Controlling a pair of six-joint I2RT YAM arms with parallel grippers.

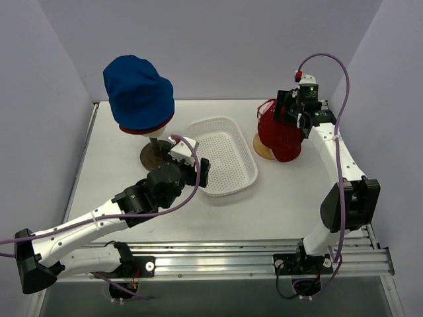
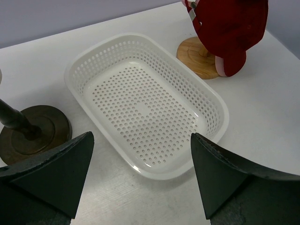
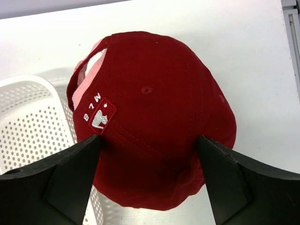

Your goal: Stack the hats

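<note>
**White tabletop carrying two piles of two hats**

White table [image 1: 284, 191] and pale lilac walls are framing everything. Four hats are showing, already sitting in two pairs.

At the left rear, the blue bucket hat [image 1: 137, 91] is sitting crown up and brim down over the dark red bucket hat [image 1: 142, 130], of which only a thin band of brim is peeking out underneath. This pile is leaning slightly, its long axis running roughly upright above a dark round stand [image 2: 35, 131].

At the right rear, the red peaked cap [image 3: 154, 122] is covering the pink peaked cap [image 3: 84, 89], which is showing through the rear strap opening. That opening is facing the far left, and the peak appears to be drooping toward the near edge, so the caps' long axis is running back to front. They are resting above a round wooden base [image 2: 199, 56].

One white perforated basket [image 2: 140, 108] is lying between the two stands.

Left gripper [image 2: 141, 140] is hanging released, fingers spread wide over the basket's near left rim and holding nothing. Right gripper [image 3: 149, 140] is hovering over the red cap's crown with its fingers splayed to either side. Nothing is clamped, though I cannot tell whether the pads are brushing the fabric.
</note>
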